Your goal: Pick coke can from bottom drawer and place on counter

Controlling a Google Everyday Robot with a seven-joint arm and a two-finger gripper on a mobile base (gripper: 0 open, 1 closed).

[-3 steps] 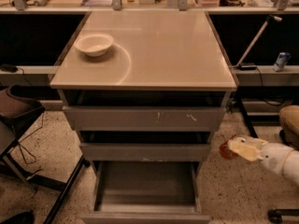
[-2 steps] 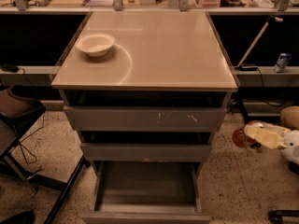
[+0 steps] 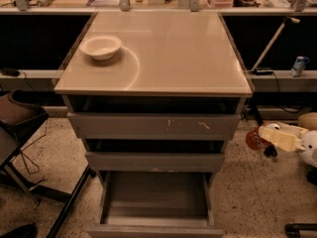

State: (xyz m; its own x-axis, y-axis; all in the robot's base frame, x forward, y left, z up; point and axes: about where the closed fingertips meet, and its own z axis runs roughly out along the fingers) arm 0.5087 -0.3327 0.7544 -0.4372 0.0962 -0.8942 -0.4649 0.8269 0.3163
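My gripper (image 3: 261, 140) sits right of & above open bottom drawer (image 3: 156, 202); fingers pinching coke can (image 3: 253, 139). Risk: can clips tabletop (image 3: 173, 53) edge on lift, slips out, if I rise too close.

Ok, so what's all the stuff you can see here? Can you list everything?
counter: one, shiny beige, middle of the view
bowl: one, white, back left of the counter
upper drawers: two, scuffed grey, under the counter
bottom drawer: one, grey, pulled out, nothing showing inside
can: one, red, up in the air to the right of the upper drawers
chair: one, dark brown, far left
pole: one, white, leaning at the right
small container: one, blue and white, far right past the pole
claw: one, cream, at the right edge, closed on the can
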